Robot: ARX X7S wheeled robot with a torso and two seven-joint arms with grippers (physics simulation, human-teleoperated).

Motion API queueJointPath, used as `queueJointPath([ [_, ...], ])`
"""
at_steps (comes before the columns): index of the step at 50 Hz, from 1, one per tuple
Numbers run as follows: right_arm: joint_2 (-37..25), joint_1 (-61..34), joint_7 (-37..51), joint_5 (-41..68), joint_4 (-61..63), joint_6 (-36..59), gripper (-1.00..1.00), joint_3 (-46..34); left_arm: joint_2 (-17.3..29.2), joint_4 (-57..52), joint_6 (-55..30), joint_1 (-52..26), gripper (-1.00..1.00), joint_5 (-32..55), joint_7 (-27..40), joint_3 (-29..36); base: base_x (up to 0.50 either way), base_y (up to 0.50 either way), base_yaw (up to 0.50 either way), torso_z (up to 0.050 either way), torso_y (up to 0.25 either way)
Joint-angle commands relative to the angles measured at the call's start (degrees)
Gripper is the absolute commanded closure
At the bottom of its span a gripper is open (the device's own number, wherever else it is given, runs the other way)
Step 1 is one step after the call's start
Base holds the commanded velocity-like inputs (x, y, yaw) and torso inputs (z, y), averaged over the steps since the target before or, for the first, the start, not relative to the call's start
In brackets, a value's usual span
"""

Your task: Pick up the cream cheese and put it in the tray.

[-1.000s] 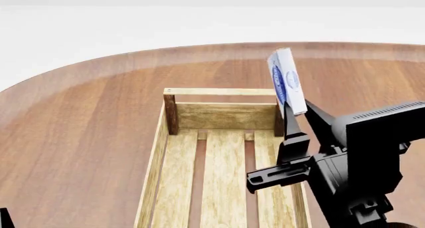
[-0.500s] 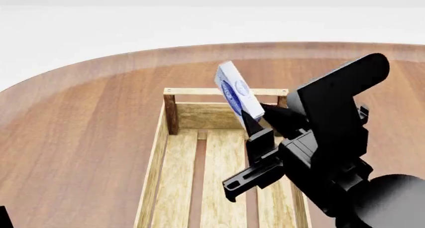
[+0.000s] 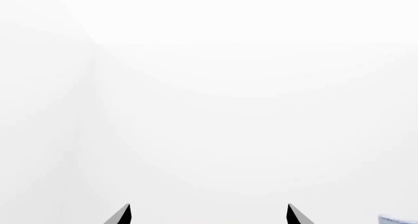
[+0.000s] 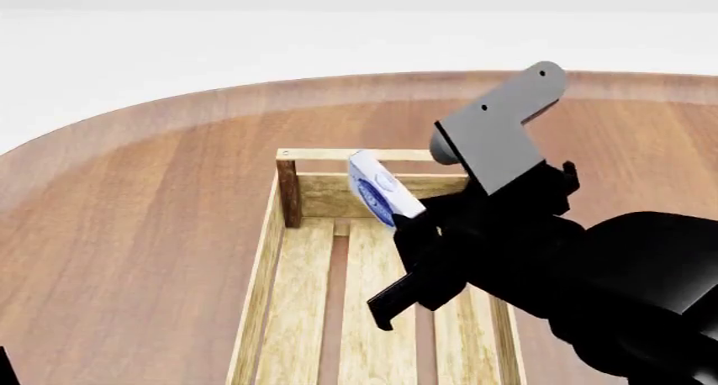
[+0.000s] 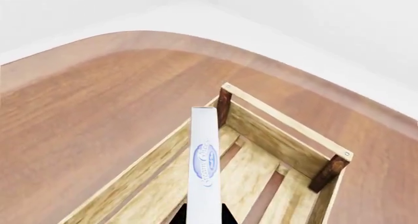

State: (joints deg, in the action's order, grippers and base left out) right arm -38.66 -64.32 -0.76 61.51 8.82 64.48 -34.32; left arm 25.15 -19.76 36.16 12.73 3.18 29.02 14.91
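Over the far end of the tray (image 4: 289, 196), we've got the cream cheese (image 4: 374, 189) pinched in the right gripper (image 4: 406, 227), box held on edge and tilted, above the slats w/ no contact we can see. Wrist cam shows it hanging over the tray's inside, near the end wall. Left gripper (image 3: 207, 215) sits idle, tips apart, holding nothing. Step in hand: the placing. Next, we reckon, lower a bit, then let go so it lands on the slats.

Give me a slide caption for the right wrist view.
Right end effector holds the cream cheese on edge above the tray.
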Motion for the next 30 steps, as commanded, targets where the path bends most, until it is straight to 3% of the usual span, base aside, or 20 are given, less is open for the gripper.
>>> queueJointPath([
  [1, 2.4, -4.7, -2.0, -1.8, -4.4, 3.9, 1.00, -3.6, -0.1, 0.3, -0.2, 0.0, -1.00, -0.2, 0.5, -0.4, 0.00, 0.00, 0.00, 0.000, 0.010],
  [30, 3.0, -5.2, -2.0, -2.8, -4.9, 4.1, 1.00, -5.9, -0.9, 0.6, -2.2, -0.2, -1.00, -4.5, 1.4, -0.4, 0.00, 0.00, 0.00, 0.000, 0.000],
])
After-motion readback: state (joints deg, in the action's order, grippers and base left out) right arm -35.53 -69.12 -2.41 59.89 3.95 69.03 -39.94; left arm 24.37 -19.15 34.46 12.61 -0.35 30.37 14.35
